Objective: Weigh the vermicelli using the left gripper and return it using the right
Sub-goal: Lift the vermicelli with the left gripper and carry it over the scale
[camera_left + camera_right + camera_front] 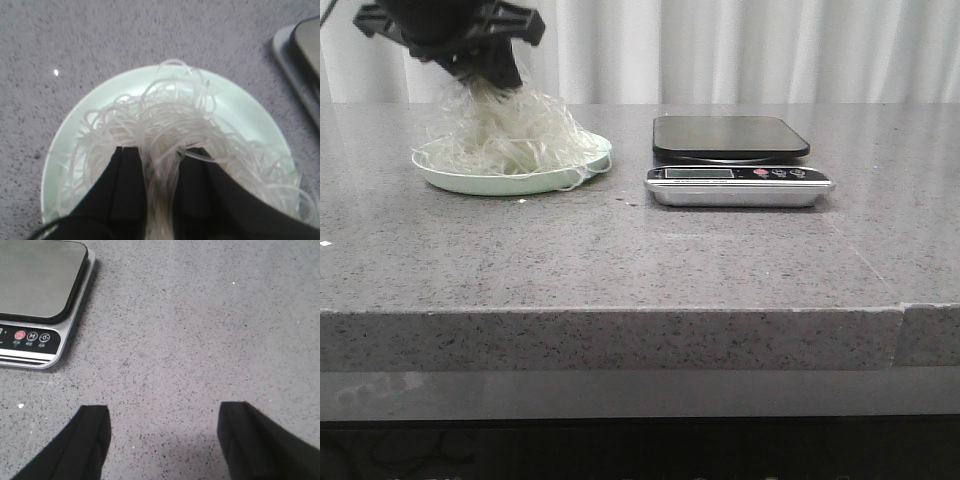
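The left gripper point(161, 172) pinches a tuft of vermicelli point(510, 135) between its fingers point(127, 185), the clump resting on the plate point(470, 180) on the desk point(640, 260), left of the scale point(735, 160). Lift slowly and straight up so trailing strands clear the rim. The nest has no clear long axis; the gripped tuft points upward. The right gripper point(162, 440) hangs open over bare desk.

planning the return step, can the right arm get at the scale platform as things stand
Probably yes. The right gripper hangs open over bare counter beside the scale, with nothing between them. The platform is empty; the vermicelli sits over the plate, pinched by the left gripper.
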